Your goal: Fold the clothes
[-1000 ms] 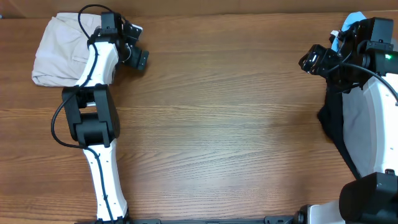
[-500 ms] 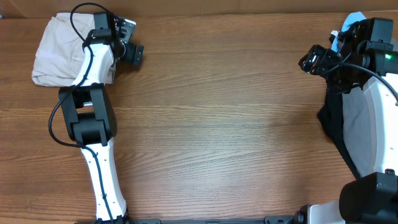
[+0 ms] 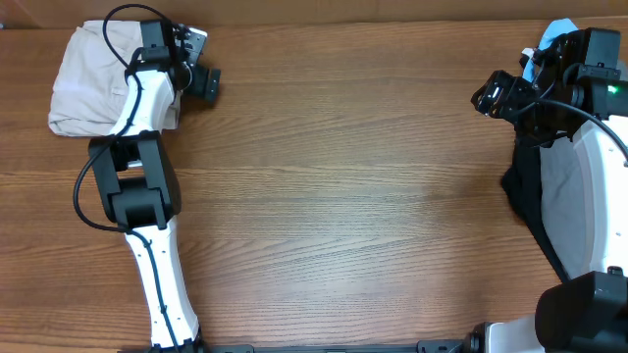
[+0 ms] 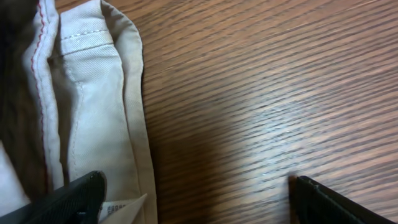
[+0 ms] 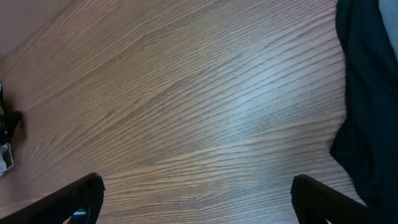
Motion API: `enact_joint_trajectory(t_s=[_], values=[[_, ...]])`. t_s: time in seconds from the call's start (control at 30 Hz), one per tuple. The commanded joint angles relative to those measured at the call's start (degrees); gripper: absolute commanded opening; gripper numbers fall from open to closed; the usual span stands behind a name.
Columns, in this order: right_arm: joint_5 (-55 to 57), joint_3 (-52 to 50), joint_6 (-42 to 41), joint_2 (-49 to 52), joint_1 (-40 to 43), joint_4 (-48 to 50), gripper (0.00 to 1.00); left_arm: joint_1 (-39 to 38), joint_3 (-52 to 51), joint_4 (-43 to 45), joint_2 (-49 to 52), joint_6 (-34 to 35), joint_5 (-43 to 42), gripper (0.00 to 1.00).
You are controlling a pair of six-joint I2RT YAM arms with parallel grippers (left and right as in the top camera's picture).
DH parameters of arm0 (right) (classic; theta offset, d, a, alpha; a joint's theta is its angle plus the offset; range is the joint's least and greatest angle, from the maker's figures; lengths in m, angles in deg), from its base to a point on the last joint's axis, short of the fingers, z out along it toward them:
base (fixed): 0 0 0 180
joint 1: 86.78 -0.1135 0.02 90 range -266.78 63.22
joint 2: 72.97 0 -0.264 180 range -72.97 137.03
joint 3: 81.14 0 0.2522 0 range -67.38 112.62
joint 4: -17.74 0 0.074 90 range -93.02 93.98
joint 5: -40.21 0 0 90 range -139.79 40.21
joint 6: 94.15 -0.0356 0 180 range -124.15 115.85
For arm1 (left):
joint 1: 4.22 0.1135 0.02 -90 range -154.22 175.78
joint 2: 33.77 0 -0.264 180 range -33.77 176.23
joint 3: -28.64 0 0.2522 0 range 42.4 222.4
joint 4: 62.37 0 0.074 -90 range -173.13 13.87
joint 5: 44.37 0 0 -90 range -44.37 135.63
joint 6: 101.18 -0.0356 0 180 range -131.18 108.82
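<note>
The clothes, pale beige shorts point(image 3: 88, 78), lie bunched in a folded heap at the table's far left corner. In the left wrist view their stitched edge point(image 4: 93, 93) fills the left side, with a small white label point(image 4: 121, 208) at the bottom. My left gripper point(image 3: 204, 61) hangs open at the heap's right edge; one finger is over the cloth, the other over bare wood, and nothing is held point(image 4: 196, 202). My right gripper point(image 3: 488, 96) stands open over bare wood at the far right point(image 5: 196, 199), holding nothing.
A black garment point(image 3: 525, 196) lies at the right edge under the right arm, and shows in the right wrist view point(image 5: 370, 93). A light blue garment point(image 3: 554, 29) sits at the far right corner. The wooden table point(image 3: 343, 196) spans the middle.
My left gripper has moved toward the table's far edge and slightly left, closer to the shorts' right edge. The shorts have shifted slightly left; the right arm has not moved.
</note>
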Motion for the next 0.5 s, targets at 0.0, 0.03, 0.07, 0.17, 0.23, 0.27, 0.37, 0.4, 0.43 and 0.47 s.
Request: enact_joint_trajectory(t_s=[0.0,0.03,0.07,0.17,0.23,0.27,0.37,0.4,0.43,0.47], values=[[0.39,1.36,0.46,-1.16,-0.2,0.17,1.0,2.1,0.2,0.07,2.12,-1.05,1.44,0.99],[0.39,1.36,0.46,-1.16,-0.2,0.17,1.0,2.25,0.2,0.11,2.12,-1.05,1.42,0.99],[0.39,1.36,0.46,-1.16,-0.2,0.2,1.0,2.43,0.2,0.2,2.12,-1.05,1.42,0.99],[0.39,1.36,0.46,-1.16,-0.2,0.22,1.0,2.64,0.2,0.68,2.12,-1.07,1.29,0.99],[0.39,1.36,0.46,-1.16,-0.2,0.2,1.0,2.64,0.2,1.14,2.12,-1.07,1.27,0.99],[0.39,1.36,0.46,-1.16,-0.2,0.2,1.0,2.64,0.2,1.36,2.12,-1.05,1.27,0.99],[0.39,1.36,0.46,-1.16,-0.2,0.17,1.0,2.6,0.2,1.75,2.12,-1.03,1.27,0.99],[0.39,1.36,0.46,-1.16,-0.2,0.22,1.0,2.58,0.22,1.73,2.08,-0.98,1.27,0.99],[0.42,1.36,0.48,-1.16,-0.2,0.39,1.0,2.54,0.26,1.64,1.95,-0.33,1.27,0.99],[0.46,1.36,0.5,-1.16,-0.2,0.66,1.0,2.4,0.44,1.2,1.53,0.57,1.18,0.99]])
